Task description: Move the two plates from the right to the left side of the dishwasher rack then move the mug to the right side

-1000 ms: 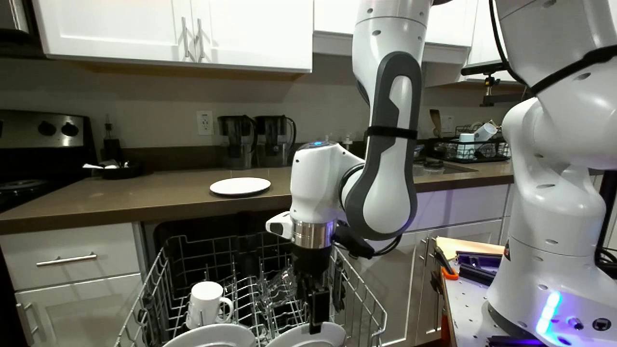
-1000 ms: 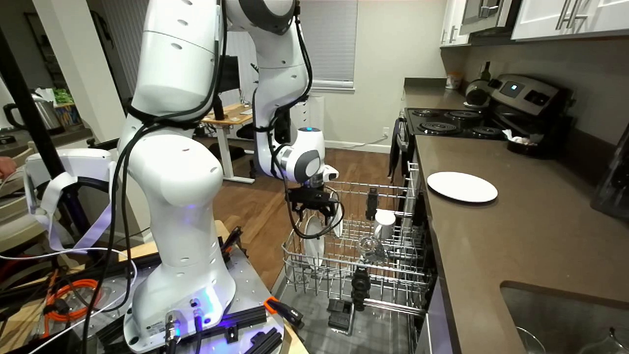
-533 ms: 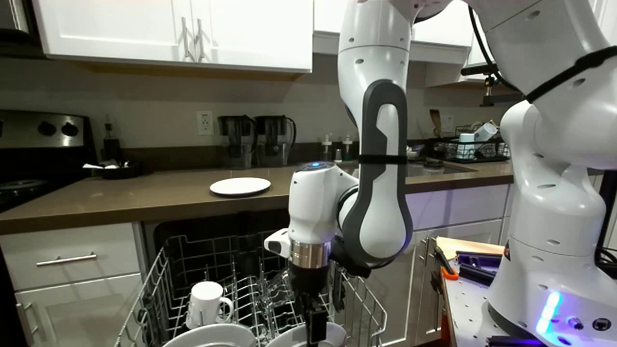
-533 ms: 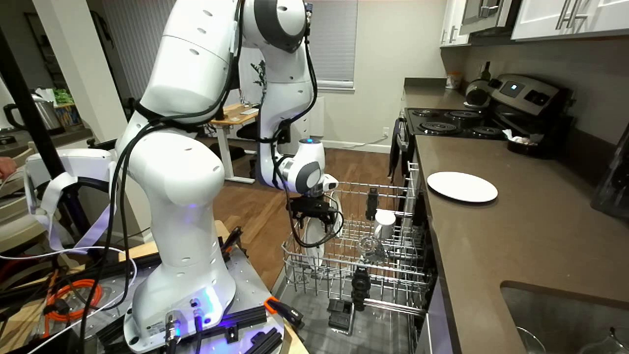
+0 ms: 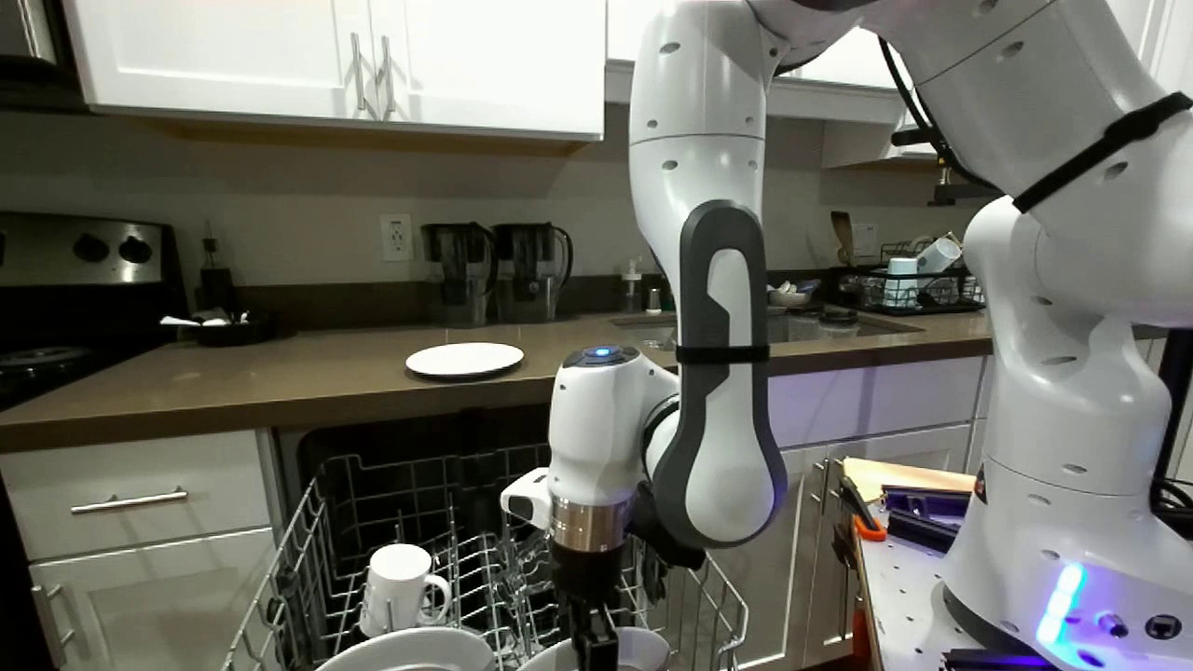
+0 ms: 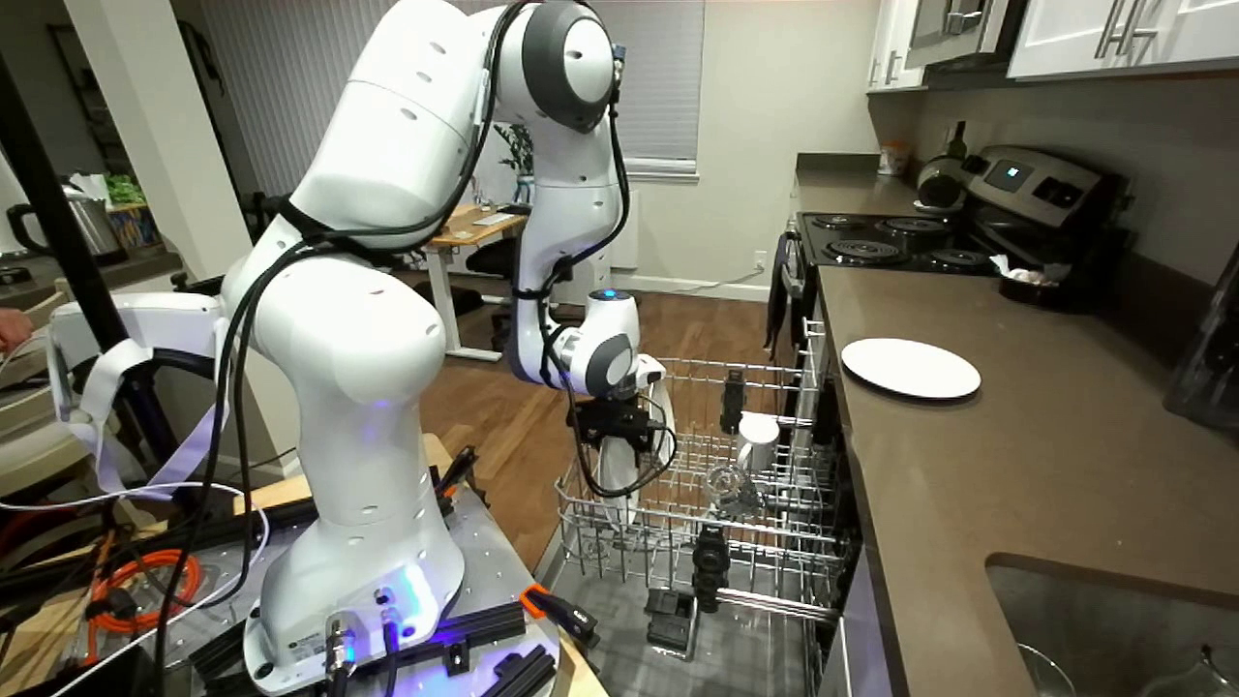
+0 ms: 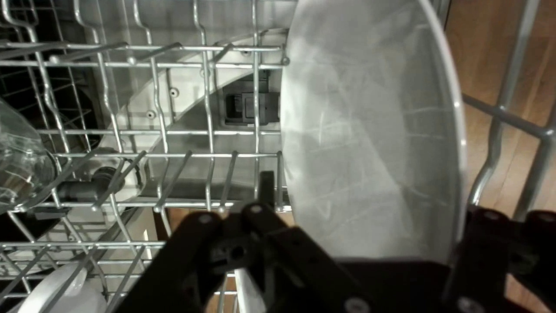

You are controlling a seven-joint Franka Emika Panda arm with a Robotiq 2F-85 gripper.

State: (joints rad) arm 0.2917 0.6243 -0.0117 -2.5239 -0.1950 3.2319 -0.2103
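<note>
The two white plates stand on edge in the dishwasher rack. One plate fills the middle of the wrist view; it shows at the lower edge of an exterior view, partly behind my gripper. The other plate stands beside it, and its edge shows in the wrist view. My gripper is open, with its fingers on either side of the first plate. The left finger is apart from it; contact at the right finger cannot be told. The white mug is upside down in the rack.
A clear glass lies in the rack, also seen in an exterior view. Wire tines stand close to the left finger. The lone white plate lies on the counter above the rack.
My arm has come down, and the gripper has lowered around the plate, shifting slightly left in an exterior view. The plates and mug have not visibly moved.
</note>
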